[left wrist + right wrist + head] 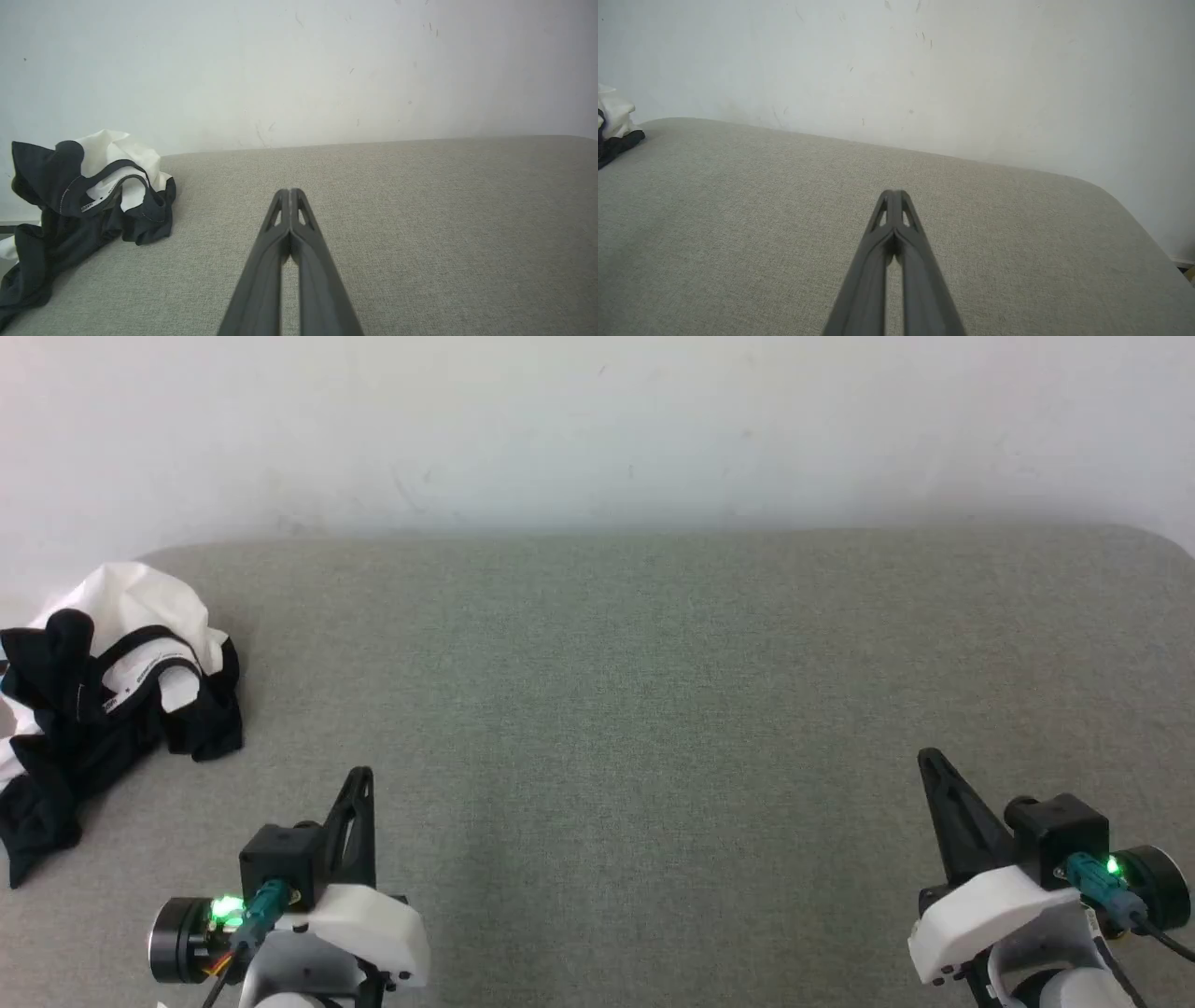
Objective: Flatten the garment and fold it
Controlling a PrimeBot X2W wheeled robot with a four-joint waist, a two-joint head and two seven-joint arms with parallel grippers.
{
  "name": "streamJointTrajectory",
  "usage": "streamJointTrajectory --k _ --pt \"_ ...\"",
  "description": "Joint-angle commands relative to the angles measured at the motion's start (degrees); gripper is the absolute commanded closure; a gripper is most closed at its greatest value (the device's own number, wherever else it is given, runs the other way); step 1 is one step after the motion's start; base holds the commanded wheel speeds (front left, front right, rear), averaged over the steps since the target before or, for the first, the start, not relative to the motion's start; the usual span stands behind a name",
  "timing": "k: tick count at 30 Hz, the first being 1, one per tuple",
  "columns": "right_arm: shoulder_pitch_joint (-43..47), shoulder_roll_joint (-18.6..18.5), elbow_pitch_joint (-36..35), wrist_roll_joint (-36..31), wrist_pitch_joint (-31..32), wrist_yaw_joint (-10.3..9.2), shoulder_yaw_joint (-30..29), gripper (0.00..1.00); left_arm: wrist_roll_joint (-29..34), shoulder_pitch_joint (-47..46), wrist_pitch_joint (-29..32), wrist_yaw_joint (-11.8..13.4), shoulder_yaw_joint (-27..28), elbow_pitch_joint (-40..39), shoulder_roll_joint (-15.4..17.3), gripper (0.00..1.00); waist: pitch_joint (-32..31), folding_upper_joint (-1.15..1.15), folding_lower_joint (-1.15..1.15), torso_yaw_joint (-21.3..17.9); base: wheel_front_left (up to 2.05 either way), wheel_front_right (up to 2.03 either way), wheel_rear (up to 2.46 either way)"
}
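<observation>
The garment [112,700] lies crumpled in a heap at the far left edge of the grey table, white body cloth on top and black sleeves spilling down. It shows at the left in the left wrist view [79,205] and as a small corner in the right wrist view [614,126]. My left gripper [362,775] stands shut at the lower left, to the right of the heap and apart from it; its tips meet [289,191] with nothing between them. At the lower right my right gripper [926,756] is shut and holds nothing [894,192].
A grey fabric-covered table [653,691] stretches across the head view, with a rounded far right corner [1111,196]. A pale wall [597,429] rises right behind its far edge. The garment hangs partly over the table's left edge.
</observation>
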Motion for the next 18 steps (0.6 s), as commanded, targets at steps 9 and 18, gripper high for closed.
streamJointTrajectory --k 9,18 --pt "-0.9 0.2 -0.4 0.0 0.0 -0.12 0.0 1.0 0.2 -0.7 0.0 -0.5 0.2 0.1 -0.3 1.0 0.0 0.0 0.0 0.0 0.0 0.0 0.0" --pt "-0.9 0.2 -0.4 0.0 0.0 -0.12 0.0 1.0 0.2 -0.7 0.0 -0.5 0.2 0.1 -0.3 1.0 0.0 0.0 0.0 0.0 0.0 0.0 0.0"
